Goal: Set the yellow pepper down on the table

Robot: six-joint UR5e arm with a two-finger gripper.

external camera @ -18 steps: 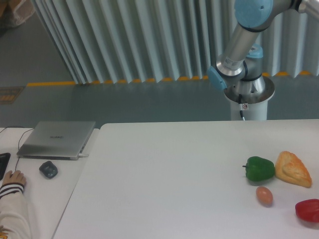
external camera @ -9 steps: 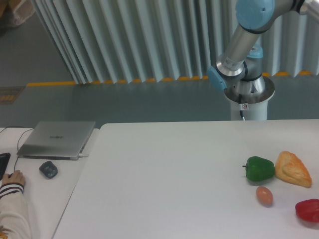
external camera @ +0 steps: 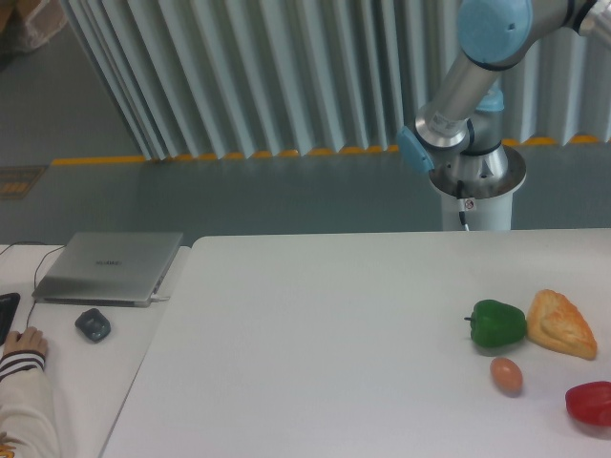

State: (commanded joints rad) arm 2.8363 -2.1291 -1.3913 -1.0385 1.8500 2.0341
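The yellow pepper is not in sight, and the gripper is out of the picture too, so its grip cannot be told. On the table (external camera: 315, 343) lie a red pepper (external camera: 589, 402), an egg (external camera: 506, 374), a green pepper (external camera: 497, 322) and bread (external camera: 561, 323). The arm (external camera: 465, 86) rises behind.

faint logo on the closed grey laptop (external camera: 110, 266) lid, too small to read, no other legible text

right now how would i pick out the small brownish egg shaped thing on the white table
Go to the right end of the large white tabletop, where the food items cluster. The small tan-brown egg-shaped object lies just in front of the glossy green bell pepper, left of the red pepper. It is the smallest there, smooth and oval.
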